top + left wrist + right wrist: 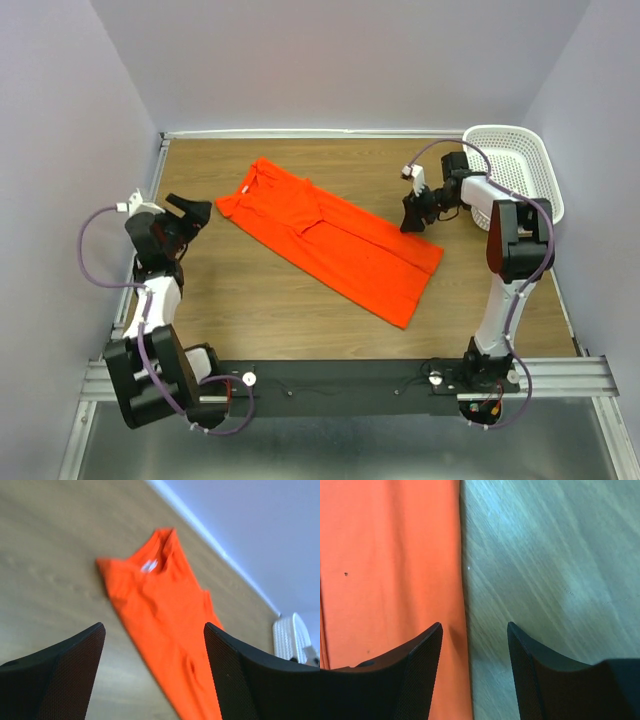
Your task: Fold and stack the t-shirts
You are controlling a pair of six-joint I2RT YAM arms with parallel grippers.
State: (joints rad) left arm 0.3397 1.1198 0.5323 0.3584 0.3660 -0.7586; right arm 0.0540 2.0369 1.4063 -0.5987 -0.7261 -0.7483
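Observation:
One bright orange-red t-shirt (330, 235) lies flat on the wooden table, folded into a long strip that runs diagonally from far left to near right. Its collar end (152, 562) points toward the back wall. My left gripper (190, 212) hangs just left of the collar end, off the cloth. In the left wrist view the left gripper (154, 626) is open and empty, with the t-shirt (165, 615) ahead of it. My right gripper (412, 220) hovers low over the strip's right edge. The right gripper (474, 625) is open, and the t-shirt's (390, 560) edge runs beneath the gap between its fingers.
A white perforated basket (520, 165) stands at the back right corner, behind the right arm, and also shows as the basket (290, 640) in the left wrist view. Bare wooden table (260, 300) surrounds the shirt. Pale walls close in the back and sides.

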